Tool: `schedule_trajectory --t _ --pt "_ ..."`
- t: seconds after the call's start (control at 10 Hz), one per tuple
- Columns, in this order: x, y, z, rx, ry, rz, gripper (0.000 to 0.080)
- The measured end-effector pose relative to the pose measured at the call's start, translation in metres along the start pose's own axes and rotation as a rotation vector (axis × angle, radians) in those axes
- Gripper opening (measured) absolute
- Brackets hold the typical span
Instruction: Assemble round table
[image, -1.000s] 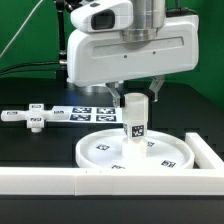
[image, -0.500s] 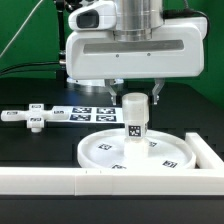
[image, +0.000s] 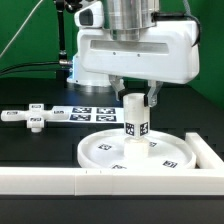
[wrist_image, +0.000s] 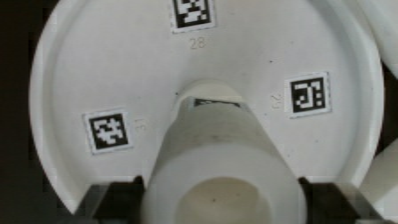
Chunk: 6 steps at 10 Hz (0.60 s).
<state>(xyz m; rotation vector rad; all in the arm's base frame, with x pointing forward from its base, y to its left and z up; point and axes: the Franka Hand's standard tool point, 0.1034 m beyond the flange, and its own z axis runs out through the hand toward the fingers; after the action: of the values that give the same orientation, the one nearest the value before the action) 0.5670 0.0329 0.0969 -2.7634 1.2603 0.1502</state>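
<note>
Since 1 s ago gripper (image: 136, 93) has hardly shifted, wrist turned; fingers look clamped on post (image: 134, 118), upright at centre of disc (image: 100, 150). Prob. screwing it in; foot piece (image: 35, 117) untouched.

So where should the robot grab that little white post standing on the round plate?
Near its top, coming straight down from above, one finger on each curved side. The post stands upright on the disc, with the fingers clamped on its sides.
</note>
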Motion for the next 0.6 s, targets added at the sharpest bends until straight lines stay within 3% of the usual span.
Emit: schedule_trajectory --t 0.6 --pt "-0.0098 -0.0051 0.0026 0.014 -0.028 0.38 0.0406"
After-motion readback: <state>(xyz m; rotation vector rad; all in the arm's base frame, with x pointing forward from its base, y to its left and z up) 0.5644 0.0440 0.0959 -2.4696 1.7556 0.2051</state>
